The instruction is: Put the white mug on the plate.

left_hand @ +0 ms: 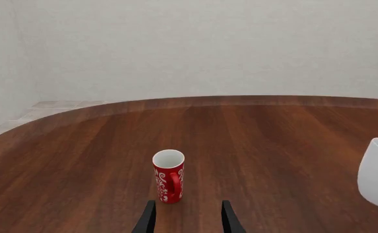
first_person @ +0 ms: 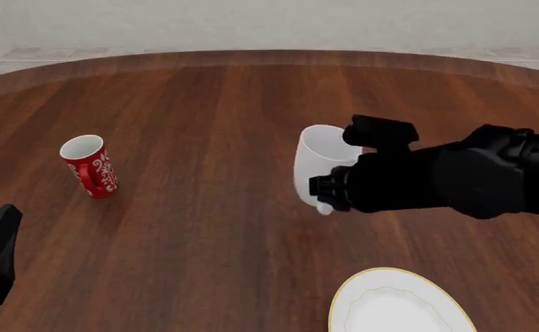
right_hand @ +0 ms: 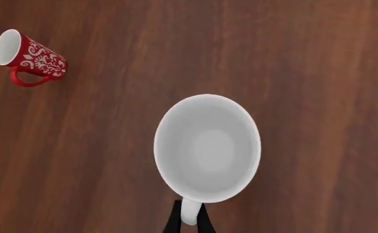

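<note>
Right wrist view: right claw (right_hand: 189,219) pinches white mug (right_hand: 207,147) handle.

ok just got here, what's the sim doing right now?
The right gripper is closed on the white mug's handle, the mug upright and apparently lifted off the table. The plate sits nearer the arms, empty. The left gripper is open and idle, pointed at the red mug.
</note>
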You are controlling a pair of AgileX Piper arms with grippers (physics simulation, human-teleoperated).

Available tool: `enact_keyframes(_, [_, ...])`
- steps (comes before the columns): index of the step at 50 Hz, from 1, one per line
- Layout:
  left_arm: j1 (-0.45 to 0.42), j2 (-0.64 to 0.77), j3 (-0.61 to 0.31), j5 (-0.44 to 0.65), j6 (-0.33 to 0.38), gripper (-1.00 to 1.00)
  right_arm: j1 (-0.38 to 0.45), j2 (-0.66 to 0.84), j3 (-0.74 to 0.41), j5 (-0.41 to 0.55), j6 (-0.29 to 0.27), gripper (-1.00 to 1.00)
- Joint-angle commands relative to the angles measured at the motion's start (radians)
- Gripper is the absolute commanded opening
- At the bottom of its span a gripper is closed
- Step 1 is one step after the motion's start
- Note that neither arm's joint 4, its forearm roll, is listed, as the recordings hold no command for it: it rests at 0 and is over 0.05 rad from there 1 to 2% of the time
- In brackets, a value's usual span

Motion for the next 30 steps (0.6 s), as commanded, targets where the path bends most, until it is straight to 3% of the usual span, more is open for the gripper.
enact_keyframes(1, [0.002, 0.001, 0.0, 0.002, 0.0, 1.0, 0.0, -0.102, 0.058, 0.039, -0.002, -1.0])
enact_keyframes(30, [0.002, 0.001, 0.0, 0.001, -0.001, 1.0, 0.002, -0.37, 0.222, 0.139, -0.002, -1.0])
